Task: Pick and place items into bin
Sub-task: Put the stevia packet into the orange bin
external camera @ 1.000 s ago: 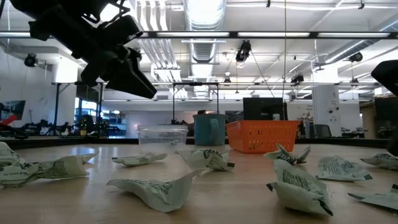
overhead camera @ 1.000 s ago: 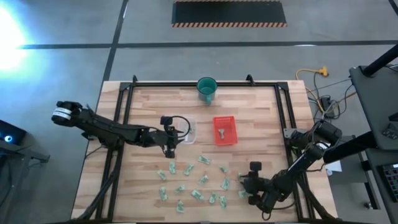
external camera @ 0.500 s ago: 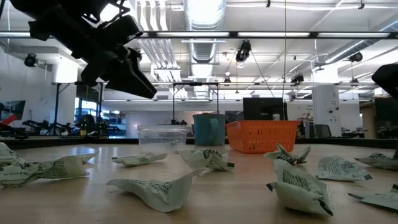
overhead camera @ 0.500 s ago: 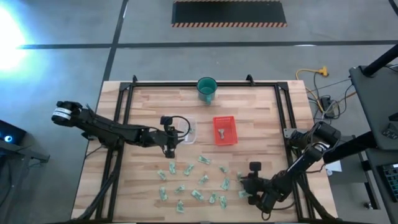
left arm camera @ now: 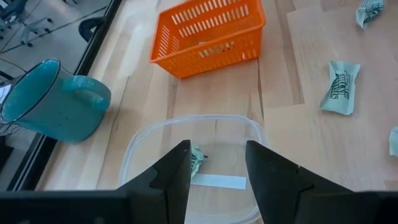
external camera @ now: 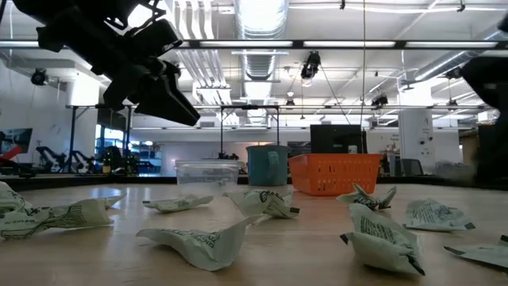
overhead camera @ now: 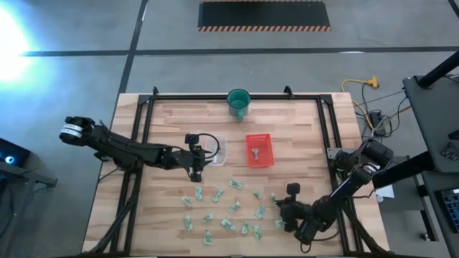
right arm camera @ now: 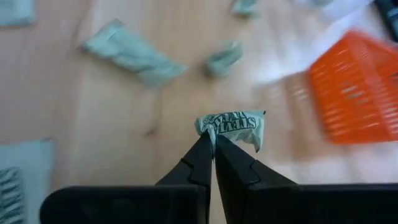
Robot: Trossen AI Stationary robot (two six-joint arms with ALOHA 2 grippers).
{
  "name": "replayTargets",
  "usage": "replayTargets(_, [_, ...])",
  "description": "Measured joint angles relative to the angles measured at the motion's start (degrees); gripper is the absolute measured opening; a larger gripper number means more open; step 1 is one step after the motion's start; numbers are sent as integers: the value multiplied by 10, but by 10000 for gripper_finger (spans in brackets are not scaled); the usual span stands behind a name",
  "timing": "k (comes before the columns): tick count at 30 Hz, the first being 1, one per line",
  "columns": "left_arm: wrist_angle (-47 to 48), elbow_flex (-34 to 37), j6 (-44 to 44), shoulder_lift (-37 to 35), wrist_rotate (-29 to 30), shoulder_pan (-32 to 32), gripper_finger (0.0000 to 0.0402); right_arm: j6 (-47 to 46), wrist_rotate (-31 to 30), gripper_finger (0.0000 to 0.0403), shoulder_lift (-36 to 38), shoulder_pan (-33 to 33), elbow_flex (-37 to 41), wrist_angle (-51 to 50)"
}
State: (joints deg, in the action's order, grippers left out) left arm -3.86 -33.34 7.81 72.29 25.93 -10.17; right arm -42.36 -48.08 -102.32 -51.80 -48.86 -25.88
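My right pincer [right arm camera: 213,147] has its two dark fingers pressed together on a small crumpled pale green-and-white packet [right arm camera: 231,127], which it carries clear of the light wooden table [overhead camera: 301,122]. From overhead I see this right pincer [overhead camera: 281,206] near the front right part of the table, at the right edge of the scatter of similar pale green-and-white packets [overhead camera: 221,206] that lie loose across the front middle of the boards. Through the right wrist camera the orange slatted plastic basket [right arm camera: 353,87] shows off to one side, well apart from the pinched packet, with a few more loose packets towards the left and top of the view.

My left pincer [left arm camera: 216,163] hangs with its fingers spread, holding nothing, directly over the clear round-cornered plastic bin [left arm camera: 188,165]. Inside that bin I can see one crumpled green-and-white packet [left arm camera: 197,159] and a flat pale strip [left arm camera: 217,181] lying just beside it. From above, the left pincer [overhead camera: 195,159] sits left of centre, the clear bin [overhead camera: 217,151] is beside it, the orange basket [overhead camera: 260,150] is to the right of the bin, and a teal handled cup [overhead camera: 239,103] stands near the far edge. In the low camera the packets [external camera: 379,235] lie crumpled across the near tabletop.
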Motion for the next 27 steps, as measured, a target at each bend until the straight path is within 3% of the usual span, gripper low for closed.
replayTargets(6, [-2, 0, 0, 0, 0, 0, 137, 1, -84, 9, 59, 36, -13, -88])
replayTargets(11, [-2, 0, 0, 0, 0, 0, 137, 42, -82, 9, 129, 117, -9, -99])
replayTargets(21, [-2, 0, 1, 0, 0, 0, 137, 189, 70, 9, 233, 337, -5, -49])
replayTargets(27, [-2, 0, 1, 0, 0, 0, 137, 246, 160, 9, 235, 414, -2, -7])
